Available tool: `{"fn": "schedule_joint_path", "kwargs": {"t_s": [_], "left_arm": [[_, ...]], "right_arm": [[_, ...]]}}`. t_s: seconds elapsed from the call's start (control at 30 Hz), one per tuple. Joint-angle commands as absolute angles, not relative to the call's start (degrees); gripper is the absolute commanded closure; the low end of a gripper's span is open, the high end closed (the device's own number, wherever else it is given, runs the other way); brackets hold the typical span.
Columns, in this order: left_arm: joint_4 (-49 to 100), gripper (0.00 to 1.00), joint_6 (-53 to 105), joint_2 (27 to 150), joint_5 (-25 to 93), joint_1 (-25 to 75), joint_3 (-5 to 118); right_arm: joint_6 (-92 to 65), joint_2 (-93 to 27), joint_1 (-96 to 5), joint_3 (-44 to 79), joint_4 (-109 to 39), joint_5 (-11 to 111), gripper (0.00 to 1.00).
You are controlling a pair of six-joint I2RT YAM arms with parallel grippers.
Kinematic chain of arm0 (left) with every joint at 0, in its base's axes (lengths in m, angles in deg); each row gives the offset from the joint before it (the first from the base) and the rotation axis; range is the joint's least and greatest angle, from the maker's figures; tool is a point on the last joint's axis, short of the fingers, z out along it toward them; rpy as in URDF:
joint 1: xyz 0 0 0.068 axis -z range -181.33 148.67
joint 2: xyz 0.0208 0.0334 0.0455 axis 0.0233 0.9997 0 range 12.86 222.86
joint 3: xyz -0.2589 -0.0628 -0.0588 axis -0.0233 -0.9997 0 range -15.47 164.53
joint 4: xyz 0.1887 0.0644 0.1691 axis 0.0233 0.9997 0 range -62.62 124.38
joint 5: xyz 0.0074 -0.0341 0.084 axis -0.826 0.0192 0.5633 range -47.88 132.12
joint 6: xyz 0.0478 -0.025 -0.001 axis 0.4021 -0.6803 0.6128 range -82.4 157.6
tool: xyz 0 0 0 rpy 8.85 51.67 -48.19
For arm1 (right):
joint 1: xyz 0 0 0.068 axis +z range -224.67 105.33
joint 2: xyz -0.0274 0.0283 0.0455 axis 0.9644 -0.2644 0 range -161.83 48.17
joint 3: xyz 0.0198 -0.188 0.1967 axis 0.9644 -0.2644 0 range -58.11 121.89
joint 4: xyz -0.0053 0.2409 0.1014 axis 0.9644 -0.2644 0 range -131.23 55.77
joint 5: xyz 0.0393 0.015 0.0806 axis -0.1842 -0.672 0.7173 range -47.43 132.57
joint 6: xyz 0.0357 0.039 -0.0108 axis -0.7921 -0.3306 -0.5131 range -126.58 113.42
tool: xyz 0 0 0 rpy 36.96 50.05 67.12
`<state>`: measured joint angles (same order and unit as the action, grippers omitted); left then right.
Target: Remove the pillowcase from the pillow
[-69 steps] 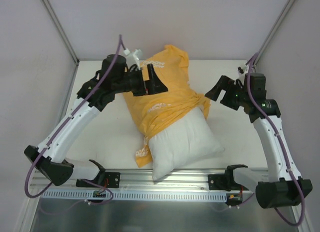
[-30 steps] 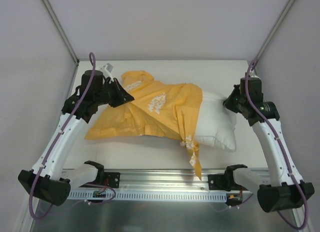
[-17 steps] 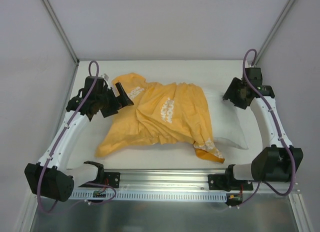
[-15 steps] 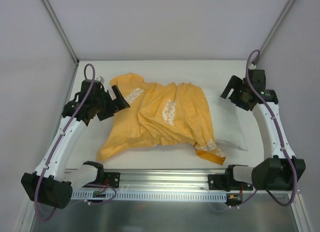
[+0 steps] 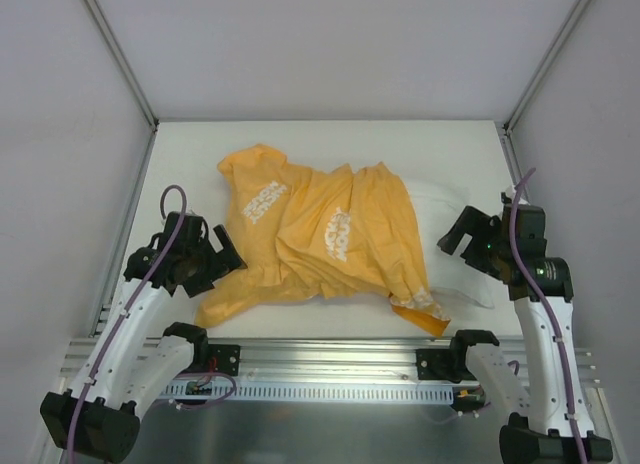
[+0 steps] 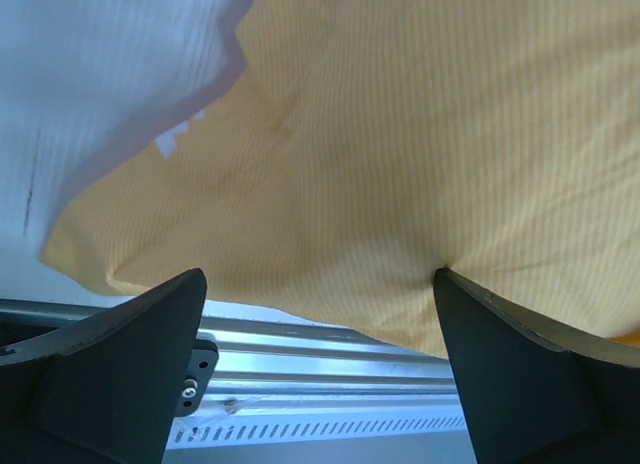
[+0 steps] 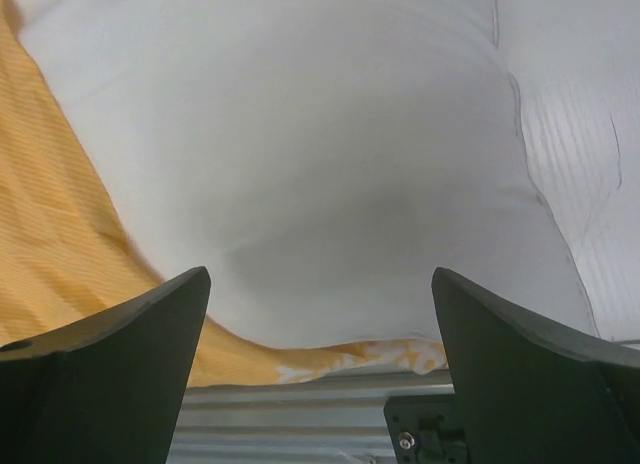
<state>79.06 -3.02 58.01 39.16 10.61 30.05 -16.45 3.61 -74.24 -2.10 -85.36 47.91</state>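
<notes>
The orange pillowcase [image 5: 320, 234] lies crumpled across the table middle, small white logos up, draped over the left part of the white pillow [image 5: 455, 269]. The pillow's right end shows beside it. My left gripper [image 5: 225, 261] is open and empty at the pillowcase's left edge; its wrist view shows orange fabric [image 6: 400, 164] just beyond the open fingers. My right gripper [image 5: 455, 234] is open and empty at the pillow's right end; its wrist view shows the white pillow [image 7: 320, 164] with orange fabric [image 7: 60, 234] at the left.
The metal rail [image 5: 340, 359] with the arm bases runs along the near table edge. The white table [image 5: 400, 144] is walled by pale panels left, back and right. The rail also shows in the left wrist view [image 6: 320, 384].
The pillowcase still lies crumpled over part of the pillow. Both grippers let go and pulled back toward the near edge, the left one down-left, the right one down.
</notes>
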Motion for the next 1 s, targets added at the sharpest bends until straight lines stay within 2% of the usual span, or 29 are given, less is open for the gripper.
{"fn": "schedule_joint_path", "kwargs": {"t_s": [0.0,0.07,0.13,0.17,0.2,0.23,0.27,0.3,0.37,0.43,0.47,0.5,0.7,0.87,0.97], "left_arm": [[77.58,0.01,-5.99,58.56,34.94,10.62,25.15],[73.64,0.04,-6.52,59.96,33.17,10.62,22.08],[71.07,0.15,-6.78,61.02,30.80,10.62,20.66],[69.67,0.39,-6.87,61.90,30.61,10.62,20.04],[69.13,0.54,-6.78,62.34,30.44,10.62,19.95],[68.78,0.82,-6.61,62.69,30.70,10.62,20.04],[68.60,0.95,-6.43,63.57,30.96,10.62,20.30],[68.60,1.00,-6.00,64.10,31.31,10.62,20.56],[68.69,1.00,-5.38,65.33,31.84,10.62,22.13],[68.69,1.00,-5.11,65.25,32.97,10.62,23.37],[68.78,1.00,-4.50,65.16,33.51,10.62,24.94],[69.04,1.00,-4.24,65.07,34.12,10.53,25.83],[71.41,1.00,-1.34,67.35,38.70,9.13,34.18],[72.90,1.00,2.61,71.31,37.56,3.51,42.00],[74.22,1.00,5.42,70.35,37.12,-3.31,44.47]], "right_arm": [[-17.38,6.24,-74.05,-4.84,-90.30,48.20,0.02],[-18.79,7.38,-74.05,-8.87,-90.39,47.23,0.00],[-20.98,8.00,-74.05,-11.95,-89.78,46.96,0.01],[-21.77,8.44,-74.05,-15.18,-87.77,48.09,0.00],[-22.57,8.44,-73.97,-16.61,-86.45,48.63,0.01],[-23.79,8.44,-74.05,-19.15,-85.04,49.50,0.01],[-24.33,7.75,-74.05,-20.04,-82.16,49.60,0.01],[-24.68,7.04,-74.05,-20.75,-80.65,49.60,0.00],[-25.12,4.07,-73.97,-21.63,-76.70,50.91,0.01],[-24.95,2.21,-73.97,-21.72,-73.70,52.84,0.27],[-24.86,1.42,-74.05,-20.33,-72.82,52.24,0.51],[-24.77,0.45,-74.05,-19.27,-72.90,51.37,0.99],[-24.86,-0.34,-77.30,-7.52,-74.57,39.76,0.99],[-25.74,-7.90,-88.97,1.47,-74.57,41.95,0.99],[-26.26,-9.48,-98.73,3.76,-74.57,49.32,0.99]]}}
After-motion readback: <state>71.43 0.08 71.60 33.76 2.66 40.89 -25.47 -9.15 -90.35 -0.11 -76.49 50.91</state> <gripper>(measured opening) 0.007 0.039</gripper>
